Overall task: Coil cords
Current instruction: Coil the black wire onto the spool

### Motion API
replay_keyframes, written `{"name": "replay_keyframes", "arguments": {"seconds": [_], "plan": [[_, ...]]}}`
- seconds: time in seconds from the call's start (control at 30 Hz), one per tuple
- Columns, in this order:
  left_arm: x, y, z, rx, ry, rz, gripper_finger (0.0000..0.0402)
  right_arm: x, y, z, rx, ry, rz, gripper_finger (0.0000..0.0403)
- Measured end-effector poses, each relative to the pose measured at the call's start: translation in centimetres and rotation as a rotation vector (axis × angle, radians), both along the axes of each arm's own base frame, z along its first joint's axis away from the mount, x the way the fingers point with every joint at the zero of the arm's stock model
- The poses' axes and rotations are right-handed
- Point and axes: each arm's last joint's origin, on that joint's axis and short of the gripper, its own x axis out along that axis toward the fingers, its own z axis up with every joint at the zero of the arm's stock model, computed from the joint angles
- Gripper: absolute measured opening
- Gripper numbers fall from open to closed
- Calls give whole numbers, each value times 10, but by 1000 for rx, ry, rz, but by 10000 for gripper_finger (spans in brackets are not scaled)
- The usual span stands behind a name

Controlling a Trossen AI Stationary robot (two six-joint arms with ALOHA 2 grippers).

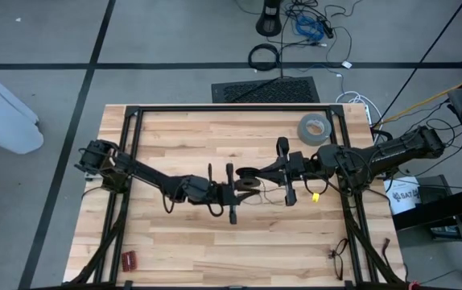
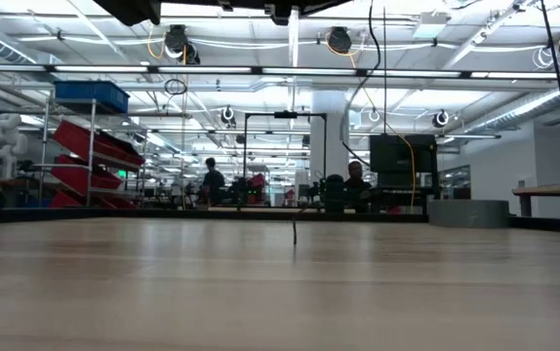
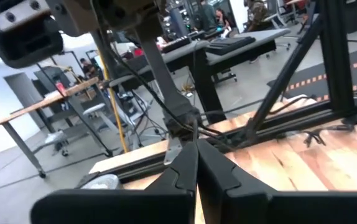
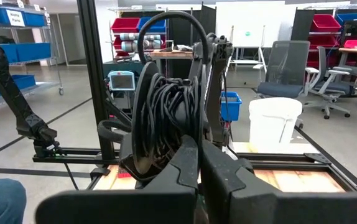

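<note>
a pale wooden plank table (image 1: 175,145) framed by black rails sits on a grey floor, with a workshop of shelves, red and blue bins and far-off seated people behind it. both dark arms reach in to meet near the table's middle. the left gripper (image 3: 196,148) has its two dark fingers (image 3: 180,171) pressed together, and thin black strands run just ahead of the tips; whether they pinch one cannot be told. directly facing it, almost tip to tip, the right gripper (image 4: 199,144) has its fingers (image 4: 185,168) closed too, and a bundled coil of very thin black wire (image 4: 166,124) hangs right in front of them, looped against the other arm's end. from above the coil (image 1: 248,175) shows between the two grippers. a grey tape roll (image 1: 315,129) lies behind the right gripper, near the far rail.
</note>
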Motion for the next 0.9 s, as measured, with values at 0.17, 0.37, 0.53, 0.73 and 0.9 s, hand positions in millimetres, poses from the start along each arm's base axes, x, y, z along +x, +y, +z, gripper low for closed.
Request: {"name": "replay_keyframes", "arguments": {"seconds": [0.17,0.37,0.53,0.73,0.9], "plan": [[-2,-7,0,-5,3,-20,8,0,0,0,0,0,0,0],[-5,-18,-2,-2,25,3,23,-1,0,1,1,-3,0,0],[-8,-25,-9,16,87,70,83,-1,0,1,1,-4,0,0],[-10,-27,-9,18,94,150,135,-1,0,1,1,-4,0,0],[-10,-26,-12,27,116,160,140,-1,0,1,1,-4,0,0]]}}
